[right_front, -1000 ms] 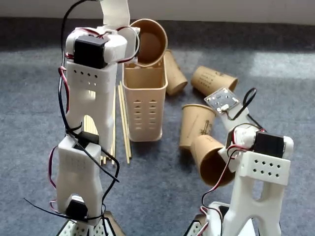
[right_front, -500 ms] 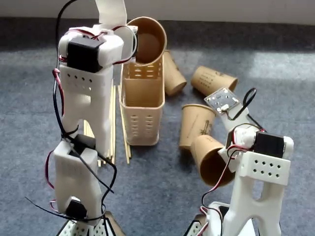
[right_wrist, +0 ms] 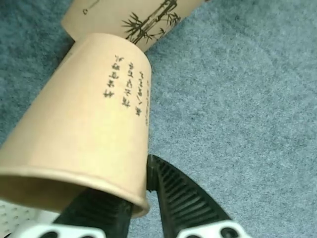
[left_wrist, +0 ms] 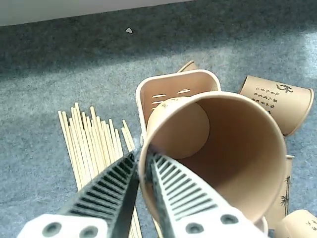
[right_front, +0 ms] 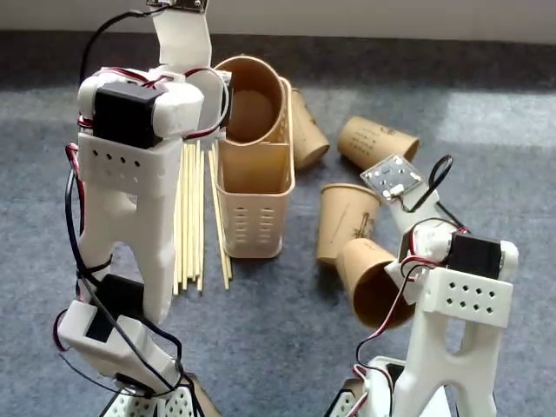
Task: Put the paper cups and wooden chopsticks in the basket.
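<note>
Nothing looks fully in: left pincer (left_wrist: 142, 158) pinches a cup (left_wrist: 223, 148) over the basket (right_front: 252, 217), right pincer (right_wrist: 136, 181) clamps a second cup (right_wrist: 89, 114); chopsticks (right_front: 187, 217), loose cups (right_front: 378, 142) lie mid-frame.

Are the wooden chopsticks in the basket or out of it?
Out. The chopsticks lie flat in a bundle on the carpet, right beside the upright basket.

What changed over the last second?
The left claw lowered the left arm's cup from above the far rim of the basket down into it, still gripping the cup's rim. The right claw, the right arm's cup, loose cups and chopsticks stayed put.
</note>
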